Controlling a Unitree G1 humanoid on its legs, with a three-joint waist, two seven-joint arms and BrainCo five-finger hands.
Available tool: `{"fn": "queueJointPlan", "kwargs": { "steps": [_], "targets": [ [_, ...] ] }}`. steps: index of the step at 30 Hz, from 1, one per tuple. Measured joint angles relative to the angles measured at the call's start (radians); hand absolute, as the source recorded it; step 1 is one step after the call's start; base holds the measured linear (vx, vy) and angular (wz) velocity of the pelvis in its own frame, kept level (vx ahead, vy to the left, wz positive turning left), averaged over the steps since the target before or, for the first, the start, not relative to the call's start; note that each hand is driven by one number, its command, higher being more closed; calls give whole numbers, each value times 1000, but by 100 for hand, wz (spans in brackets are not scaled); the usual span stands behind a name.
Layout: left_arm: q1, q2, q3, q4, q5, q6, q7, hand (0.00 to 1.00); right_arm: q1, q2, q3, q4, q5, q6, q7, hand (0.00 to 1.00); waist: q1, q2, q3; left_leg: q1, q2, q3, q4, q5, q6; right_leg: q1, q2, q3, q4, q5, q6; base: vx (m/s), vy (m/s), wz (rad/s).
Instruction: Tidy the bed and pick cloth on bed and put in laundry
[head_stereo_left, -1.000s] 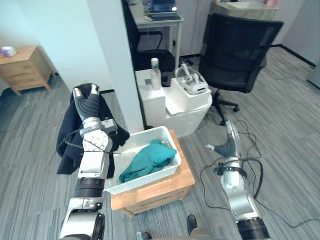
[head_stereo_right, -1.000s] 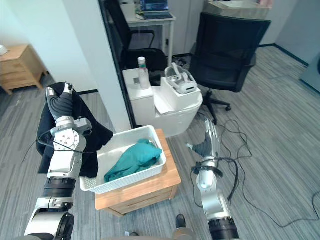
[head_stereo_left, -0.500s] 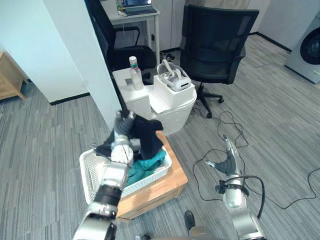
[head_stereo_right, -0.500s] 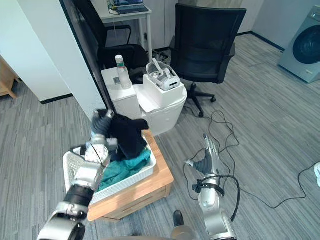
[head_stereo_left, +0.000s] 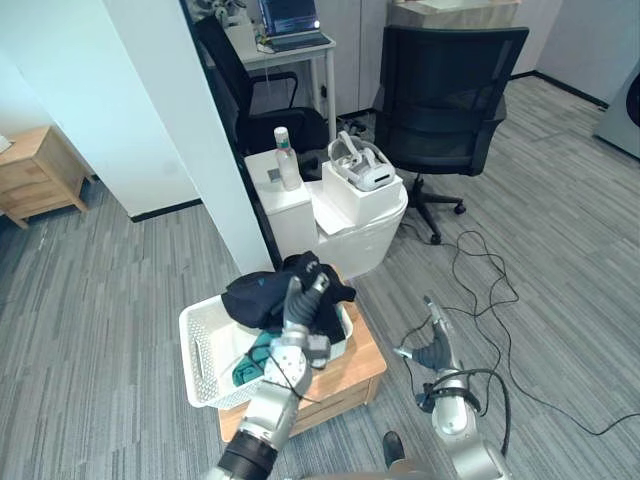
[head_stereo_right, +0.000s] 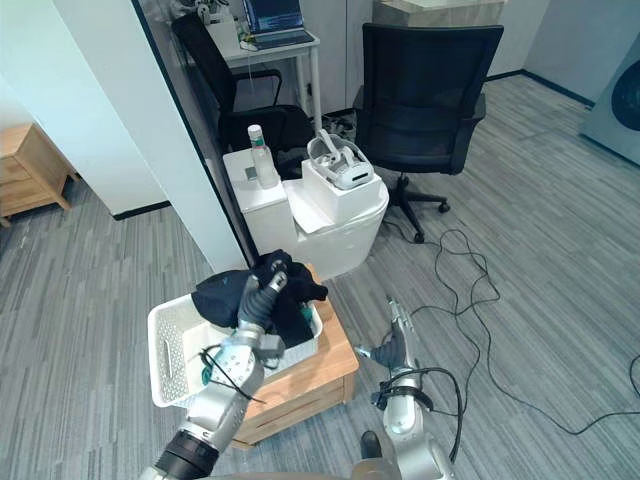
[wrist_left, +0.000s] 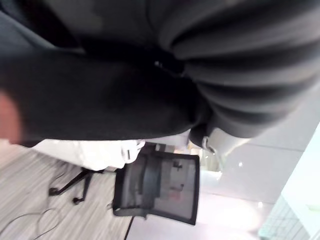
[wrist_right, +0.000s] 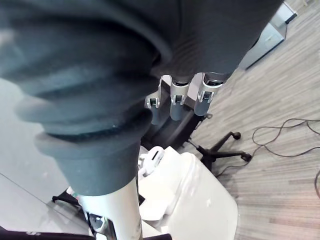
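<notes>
Black cloth (head_stereo_left: 255, 298) is lying in the white basket (head_stereo_left: 200, 352) on the bench (head_stereo_left: 368, 362); left hand (head_stereo_left: 300, 302) is resting on it, fingers hidden, grip indeterminable. Right hand (head_stereo_left: 432, 345) is hanging nearby, fingers straight.

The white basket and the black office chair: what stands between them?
In the left eye view, between the basket and the chair stands a white cabinet carrying a white box with a headset, and a bottle.

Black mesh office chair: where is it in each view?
Left eye view: black mesh office chair upper right, behind the white rounded stand.
Right eye view: top, right of centre.
Left wrist view: its mesh back, beside the stand.
Right wrist view: its wheeled base.
Shared landmark: that stand.
</notes>
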Motion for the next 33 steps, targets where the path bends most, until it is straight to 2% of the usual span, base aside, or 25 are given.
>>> {"fn": "queueJointPlan", "kwargs": {
  "steps": [4, 7, 15, 18, 19, 26, 30, 33],
  "targets": [
    [-8, 18, 4, 134, 84, 52, 8, 100, -4, 40, 4, 30, 4, 0, -8, 0, 1, -29, 4, 0, -1, 3, 0, 1, 1, 4, 1, -4, -8, 14, -5, -6, -14, -2],
    [-9, 38, 15, 136, 86, 54, 26, 100, -5, 58, 4, 38, 6, 0, -19, 0, 2, -41, 5, -1, -3, 3, 0, 0, 1, 4, 0, -5, -11, 14, -7, 0, 0, 0],
    [-39, 45, 49, 138, 55, 55, 30, 100, -7, 69, 3, 38, 7, 0, -19, 0, 3, -47, 10, -1, -2, 5, 0, -1, 0, 4, 2, -7, -13, 11, -11, 0, 0, 0],
    [-46, 49, 137, 136, 45, 56, 48, 100, -11, 76, 3, 38, 9, 0, -23, 0, 2, -54, 19, 0, 2, 10, 0, -1, 0, 3, 5, -4, -13, 10, -13, -11, -33, -5],
    [-49, 52, 205, 132, 38, 56, 65, 100, -12, 72, 4, 38, 10, 0, -24, 0, 2, -56, 20, -5, 6, 14, 0, -1, 0, -5, 8, 1, -12, 9, -14, -15, -36, -6],
    [-57, 94, 391, 96, 36, 56, 130, 100, -13, 48, 2, 35, 30, 0, -26, 0, 8, -50, 33, -18, 11, 14, 0, 3, 4, -19, 13, 4, -12, 18, -15, -1, -28, -1],
    [-84, 110, 482, 107, 35, 56, 158, 100, -15, 45, 4, 19, 37, -1, -44, 0, 26, -55, 65, -38, 9, 17, 1, 3, 4, -41, 12, 16, -11, 26, -17, -5, -4, -1],
    [-99, 120, 546, 170, 41, 58, 178, 100, -21, 45, 17, -13, 38, -2, -45, 0, 27, -52, 106, -49, 9, 21, 1, 4, 4, -54, 13, 21, -11, 33, -20, -13, -12, -5]
  ]
}}
